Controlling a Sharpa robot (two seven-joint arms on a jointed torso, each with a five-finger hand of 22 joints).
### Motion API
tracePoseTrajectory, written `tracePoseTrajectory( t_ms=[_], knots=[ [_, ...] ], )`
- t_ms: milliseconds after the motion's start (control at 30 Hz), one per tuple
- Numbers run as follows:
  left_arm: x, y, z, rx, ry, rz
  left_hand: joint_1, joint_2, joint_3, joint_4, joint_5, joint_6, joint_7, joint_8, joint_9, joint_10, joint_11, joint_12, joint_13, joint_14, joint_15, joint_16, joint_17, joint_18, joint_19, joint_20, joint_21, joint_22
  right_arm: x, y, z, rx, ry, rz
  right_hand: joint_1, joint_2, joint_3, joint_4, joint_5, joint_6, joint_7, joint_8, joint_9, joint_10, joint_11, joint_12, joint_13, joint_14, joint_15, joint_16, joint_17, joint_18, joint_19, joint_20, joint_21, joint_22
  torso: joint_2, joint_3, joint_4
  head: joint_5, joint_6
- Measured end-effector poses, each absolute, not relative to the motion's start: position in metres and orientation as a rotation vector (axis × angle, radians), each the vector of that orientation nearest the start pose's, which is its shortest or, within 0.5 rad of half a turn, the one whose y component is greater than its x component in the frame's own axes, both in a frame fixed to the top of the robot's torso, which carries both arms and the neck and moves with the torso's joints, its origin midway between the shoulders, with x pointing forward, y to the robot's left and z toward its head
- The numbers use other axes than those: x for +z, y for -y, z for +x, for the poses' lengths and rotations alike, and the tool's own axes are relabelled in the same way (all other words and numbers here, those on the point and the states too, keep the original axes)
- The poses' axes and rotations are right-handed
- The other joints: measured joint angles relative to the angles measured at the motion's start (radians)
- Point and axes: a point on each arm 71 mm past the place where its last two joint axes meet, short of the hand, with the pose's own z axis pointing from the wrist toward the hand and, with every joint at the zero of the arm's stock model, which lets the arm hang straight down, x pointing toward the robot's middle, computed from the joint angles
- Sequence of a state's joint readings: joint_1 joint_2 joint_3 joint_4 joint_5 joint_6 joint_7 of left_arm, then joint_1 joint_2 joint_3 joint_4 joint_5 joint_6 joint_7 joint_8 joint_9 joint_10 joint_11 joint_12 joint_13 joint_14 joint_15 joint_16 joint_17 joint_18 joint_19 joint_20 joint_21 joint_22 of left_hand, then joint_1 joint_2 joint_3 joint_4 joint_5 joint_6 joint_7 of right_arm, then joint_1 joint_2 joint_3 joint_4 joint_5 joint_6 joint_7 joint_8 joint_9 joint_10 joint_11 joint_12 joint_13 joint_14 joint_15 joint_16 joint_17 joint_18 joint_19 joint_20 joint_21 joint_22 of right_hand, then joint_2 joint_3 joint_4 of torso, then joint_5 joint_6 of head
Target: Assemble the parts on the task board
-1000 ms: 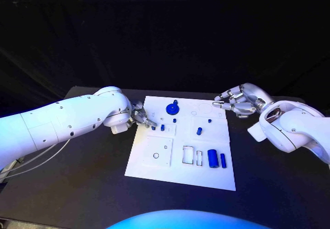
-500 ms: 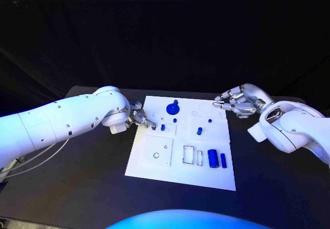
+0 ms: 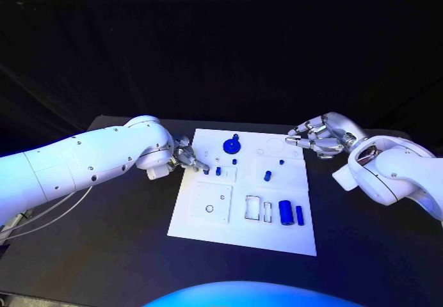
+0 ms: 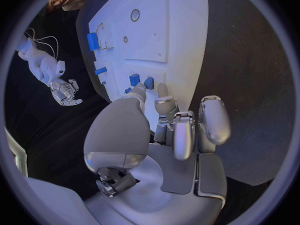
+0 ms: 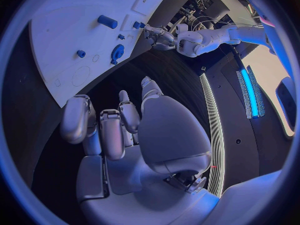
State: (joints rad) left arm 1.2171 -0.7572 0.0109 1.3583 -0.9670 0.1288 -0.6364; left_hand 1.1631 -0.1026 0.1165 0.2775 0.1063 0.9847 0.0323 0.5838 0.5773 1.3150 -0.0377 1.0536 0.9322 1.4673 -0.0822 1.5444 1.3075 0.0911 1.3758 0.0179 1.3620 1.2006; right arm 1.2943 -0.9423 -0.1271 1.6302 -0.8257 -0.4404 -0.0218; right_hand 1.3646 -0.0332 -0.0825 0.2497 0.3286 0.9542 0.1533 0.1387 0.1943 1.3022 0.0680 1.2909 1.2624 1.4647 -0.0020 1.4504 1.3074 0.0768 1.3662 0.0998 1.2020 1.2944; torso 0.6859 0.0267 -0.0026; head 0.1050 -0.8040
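Task board: white plate, flat at the middle of the black desk. Blue parts on it: round disc near the far edge; 2 small pegs by the left edge; 3 short pegs mid-board and to the right; 2 cylinders lying side by side at the near right.

My left hand: at the board's left edge, fingers reaching down beside the 2 small pegs; whether they grasp one, I cannot tell.

My right hand: off the board's far right corner, fingers curled inward, grasping nothing.
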Motion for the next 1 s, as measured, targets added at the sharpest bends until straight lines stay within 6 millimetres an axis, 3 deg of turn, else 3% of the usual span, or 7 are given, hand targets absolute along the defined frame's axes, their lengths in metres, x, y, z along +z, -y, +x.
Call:
tracePoseTrajectory(
  t_ms=[1000],
  knots=[
    [-0.2147,-0.2238,0.512,-0.333,-2.327,-0.435,0.004,0.004,-0.023,0.007,0.0,0.0,0.0,0.004,-0.001,0.0,0.0,0.004,0.001,0.0,0.0,0.0,0.0,0.001,0.0,0.0,0.0,0.001,-0.1648,0.2275,0.473,0.927,-1.681,0.429,0.0,0.0,0.0,0.0,0.0,0.0,0.0,0.0,0.0,0.0,0.0,0.0,0.0,0.0,0.0,0.0,0.0,0.0,0.0,0.0,0.0,0.0,0.0,0.0001,0.0001,-0.005,0.005]
  ],
)
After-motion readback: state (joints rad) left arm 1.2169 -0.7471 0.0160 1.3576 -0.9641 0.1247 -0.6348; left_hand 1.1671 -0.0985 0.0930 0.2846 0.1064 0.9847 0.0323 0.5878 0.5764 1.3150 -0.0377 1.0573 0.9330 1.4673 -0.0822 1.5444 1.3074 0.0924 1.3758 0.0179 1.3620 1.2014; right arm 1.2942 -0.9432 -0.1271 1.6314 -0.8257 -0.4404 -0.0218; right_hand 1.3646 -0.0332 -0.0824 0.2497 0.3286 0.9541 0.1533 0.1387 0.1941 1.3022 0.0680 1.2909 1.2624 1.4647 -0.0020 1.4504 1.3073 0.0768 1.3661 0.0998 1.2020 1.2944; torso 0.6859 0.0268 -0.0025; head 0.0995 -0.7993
